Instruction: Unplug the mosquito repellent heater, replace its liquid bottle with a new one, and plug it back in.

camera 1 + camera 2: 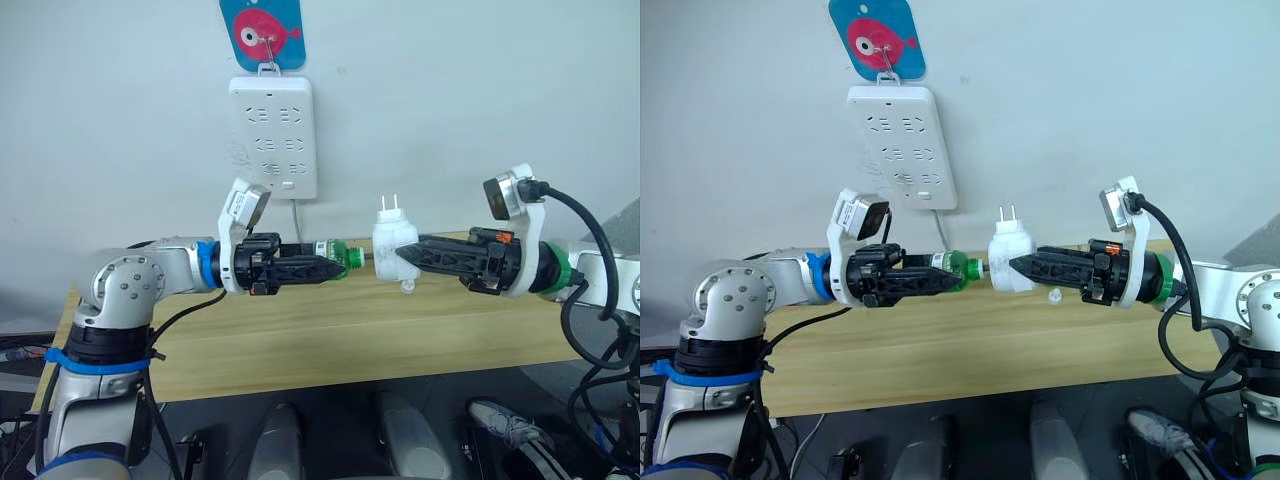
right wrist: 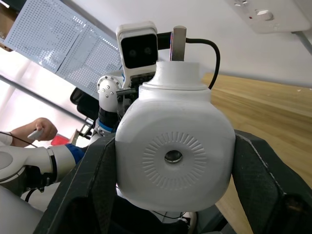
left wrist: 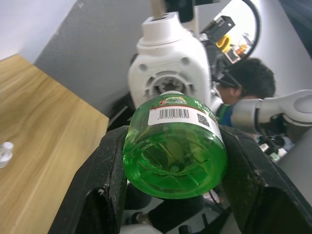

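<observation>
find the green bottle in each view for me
Left eye: green bottle at centre, in the left gripper.
Right eye: left of centre.
Left wrist: large, central, between the black fingers.
Right wrist: hidden behind the heater.
Shared landmark: the white heater.

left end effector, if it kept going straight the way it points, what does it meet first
The left end effector carries a green bottle, whose neck would meet the white heater held by the right end effector; they look nearly touching, though depth is uncertain.

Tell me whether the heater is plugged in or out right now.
Out. The mosquito repellent heater is held in the right gripper above the table, its prongs bare and pointing up, apart from the wall power strip.
</observation>
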`<state>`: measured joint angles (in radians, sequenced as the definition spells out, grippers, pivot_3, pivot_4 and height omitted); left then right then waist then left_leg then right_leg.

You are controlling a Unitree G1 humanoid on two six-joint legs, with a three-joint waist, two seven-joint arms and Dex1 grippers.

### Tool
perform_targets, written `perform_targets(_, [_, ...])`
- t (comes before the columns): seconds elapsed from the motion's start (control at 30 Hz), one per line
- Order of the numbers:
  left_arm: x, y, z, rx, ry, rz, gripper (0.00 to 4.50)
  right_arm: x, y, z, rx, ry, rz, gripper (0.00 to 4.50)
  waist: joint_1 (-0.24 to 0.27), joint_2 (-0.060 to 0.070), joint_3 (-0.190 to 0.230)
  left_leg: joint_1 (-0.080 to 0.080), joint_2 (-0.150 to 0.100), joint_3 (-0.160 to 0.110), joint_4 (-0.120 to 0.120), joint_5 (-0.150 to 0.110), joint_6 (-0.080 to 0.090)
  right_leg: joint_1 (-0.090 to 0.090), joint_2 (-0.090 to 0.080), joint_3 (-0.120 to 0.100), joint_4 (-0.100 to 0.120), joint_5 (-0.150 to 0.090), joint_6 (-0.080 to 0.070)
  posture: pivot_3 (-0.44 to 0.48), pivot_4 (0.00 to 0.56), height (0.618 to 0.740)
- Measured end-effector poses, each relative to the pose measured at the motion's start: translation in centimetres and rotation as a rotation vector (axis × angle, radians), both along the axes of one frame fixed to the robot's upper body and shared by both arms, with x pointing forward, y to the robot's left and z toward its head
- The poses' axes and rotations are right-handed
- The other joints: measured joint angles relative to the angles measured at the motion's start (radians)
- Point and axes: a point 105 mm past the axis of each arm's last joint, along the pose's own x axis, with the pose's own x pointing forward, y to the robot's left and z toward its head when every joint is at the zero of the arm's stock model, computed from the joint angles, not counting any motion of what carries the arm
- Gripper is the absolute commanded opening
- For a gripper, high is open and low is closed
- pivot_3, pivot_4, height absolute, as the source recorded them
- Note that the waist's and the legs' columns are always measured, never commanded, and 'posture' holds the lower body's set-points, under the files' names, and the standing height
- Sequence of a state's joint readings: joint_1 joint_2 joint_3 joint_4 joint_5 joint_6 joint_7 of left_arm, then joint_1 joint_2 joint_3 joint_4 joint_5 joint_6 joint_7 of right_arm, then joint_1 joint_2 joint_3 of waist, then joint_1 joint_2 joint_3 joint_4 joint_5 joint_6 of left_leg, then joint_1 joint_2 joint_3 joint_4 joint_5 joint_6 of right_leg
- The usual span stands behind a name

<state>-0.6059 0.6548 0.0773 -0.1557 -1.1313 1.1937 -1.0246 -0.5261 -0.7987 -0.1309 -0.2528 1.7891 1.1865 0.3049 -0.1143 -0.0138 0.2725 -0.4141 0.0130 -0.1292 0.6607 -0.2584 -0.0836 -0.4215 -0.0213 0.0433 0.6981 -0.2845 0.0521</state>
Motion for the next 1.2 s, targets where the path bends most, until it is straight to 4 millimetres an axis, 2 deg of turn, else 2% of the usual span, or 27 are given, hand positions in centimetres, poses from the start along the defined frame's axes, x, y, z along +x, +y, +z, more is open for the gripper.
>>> perform_targets(1.2, [0.56, -0.1, -0.5, 0.017, -0.031, 0.015, 2.32, -0.2, 0.19, -0.08, -0.001, 0.017, 0.016, 2.93, 0.0, 0.0, 0.0, 0.0, 0.0, 0.0, 0.0, 0.0, 0.0, 0.0, 0.0, 0.0, 0.0, 0.0, 0.0, -0.174, 0.216, 0.725])
